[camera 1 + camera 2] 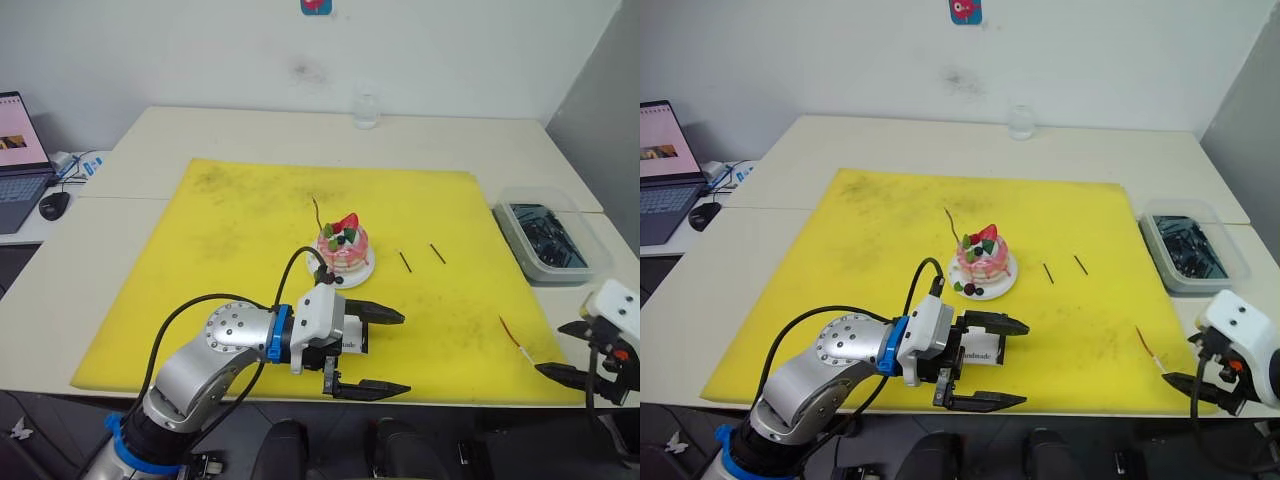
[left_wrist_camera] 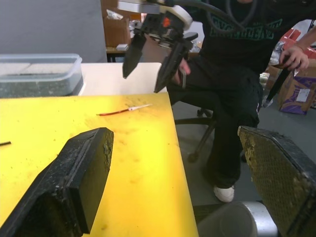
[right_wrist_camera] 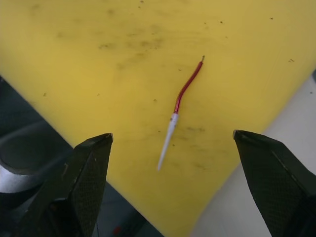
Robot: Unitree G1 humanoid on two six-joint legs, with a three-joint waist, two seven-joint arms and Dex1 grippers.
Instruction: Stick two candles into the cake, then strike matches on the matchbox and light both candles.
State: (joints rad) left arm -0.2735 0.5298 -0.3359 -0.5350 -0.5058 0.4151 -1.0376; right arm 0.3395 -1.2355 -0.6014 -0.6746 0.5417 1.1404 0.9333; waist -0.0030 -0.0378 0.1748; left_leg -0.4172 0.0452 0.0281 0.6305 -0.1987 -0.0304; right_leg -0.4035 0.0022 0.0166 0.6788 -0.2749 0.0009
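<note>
Left gripper (image 1: 385, 352) – black fingers spread wide, holding nothing; flat white cardboard matchbox (image 1: 981, 353) lies just behind its fingers on stained yellow foam mat (image 1: 220, 230). Small round pink-and-white cake (image 1: 343, 248) on white plate sits beyond it, one thin dark candle (image 1: 317, 212) stuck in, leaning. Two short dark matches (image 1: 421, 257) lie right of cake. Right gripper (image 3: 168, 197) – wide open, empty, hovering over thin red wire-like candle with pale tip (image 3: 179, 113) near mat edge.
</note>
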